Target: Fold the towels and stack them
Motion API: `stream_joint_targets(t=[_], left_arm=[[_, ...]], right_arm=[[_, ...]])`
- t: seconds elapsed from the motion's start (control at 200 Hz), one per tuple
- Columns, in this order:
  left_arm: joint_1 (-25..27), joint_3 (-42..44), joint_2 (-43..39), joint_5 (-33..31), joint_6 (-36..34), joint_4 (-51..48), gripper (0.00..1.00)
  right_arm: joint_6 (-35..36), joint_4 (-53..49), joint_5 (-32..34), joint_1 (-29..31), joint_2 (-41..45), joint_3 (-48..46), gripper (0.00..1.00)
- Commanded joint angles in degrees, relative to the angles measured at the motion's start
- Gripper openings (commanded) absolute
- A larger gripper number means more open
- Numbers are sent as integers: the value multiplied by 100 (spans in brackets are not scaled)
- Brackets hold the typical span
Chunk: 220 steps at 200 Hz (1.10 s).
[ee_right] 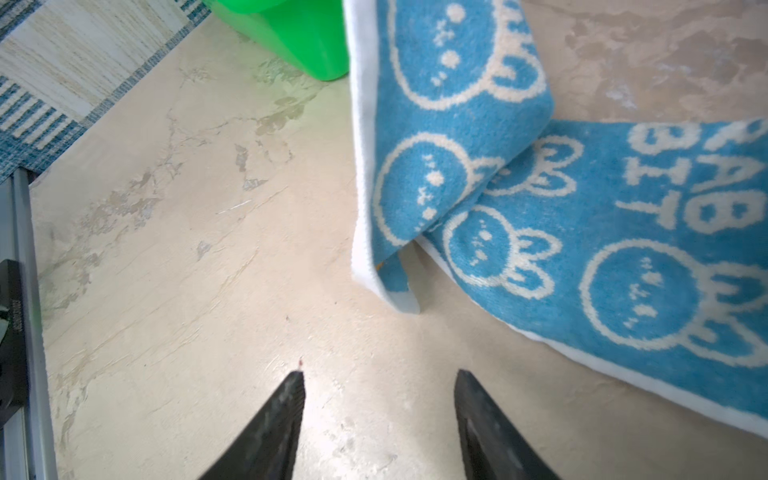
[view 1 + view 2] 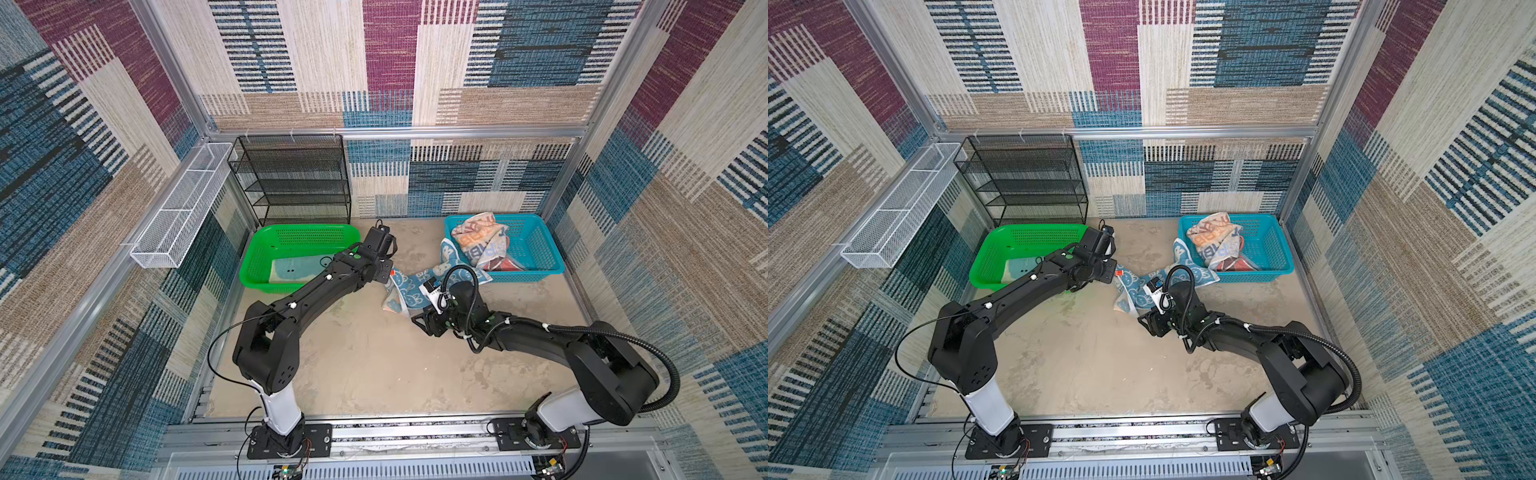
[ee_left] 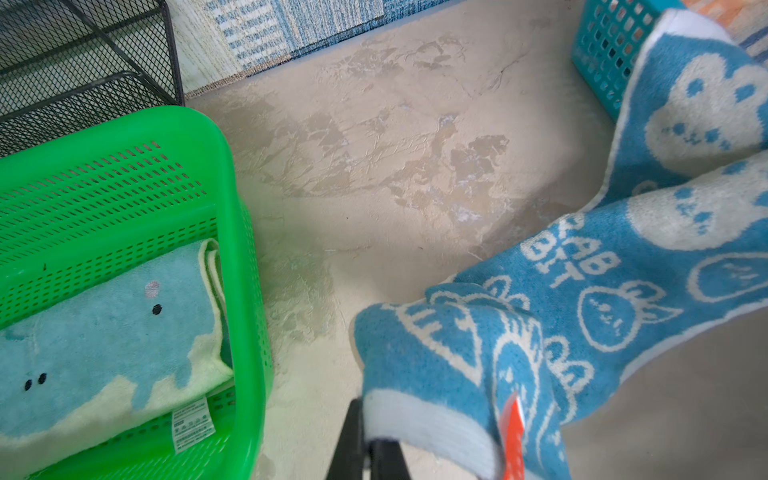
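Well, leftmost the folded aqua towel lies in the green basket. My left pincer is clamped on a corner of the rabbit towel. My right pincer stands apart, empty, above the table. The towel's far end drapes over the rim of the blue basket. Pulling harder could, I judge, drag that basket or snag its crumpled towels.
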<state>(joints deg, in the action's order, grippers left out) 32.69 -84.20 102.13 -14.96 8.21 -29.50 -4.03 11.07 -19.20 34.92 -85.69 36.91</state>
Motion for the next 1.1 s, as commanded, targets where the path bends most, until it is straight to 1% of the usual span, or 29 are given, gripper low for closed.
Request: stream_joint_targets(t=[0.0, 0.19, 0.376, 0.521, 0.761, 1.027, 1.097], left_arm=[[-42, -102, 54, 12, 216, -170, 0], [-101, -171, 97, 81, 157, -233, 0], [-131, -161, 93, 107, 111, -224, 0], [-149, -154, 100, 124, 98, -213, 0], [-166, -128, 97, 121, 84, -180, 0], [-193, -85, 99, 160, 78, -151, 0], [-201, -61, 99, 177, 84, -143, 0]], right_arm=[[-10, 657, -124, 54, -117, -77, 58], [-240, 1320, 121, 94, -672, -112, 50], [-305, 1675, 67, 94, -1132, -22, 44], [-323, 1778, -85, 94, -1451, 92, 37], [-415, 2002, -210, 94, -1780, 180, 35], [-553, 2283, -253, 95, -2028, 265, 28], [-572, 2303, -192, 94, -2044, 273, 28]])
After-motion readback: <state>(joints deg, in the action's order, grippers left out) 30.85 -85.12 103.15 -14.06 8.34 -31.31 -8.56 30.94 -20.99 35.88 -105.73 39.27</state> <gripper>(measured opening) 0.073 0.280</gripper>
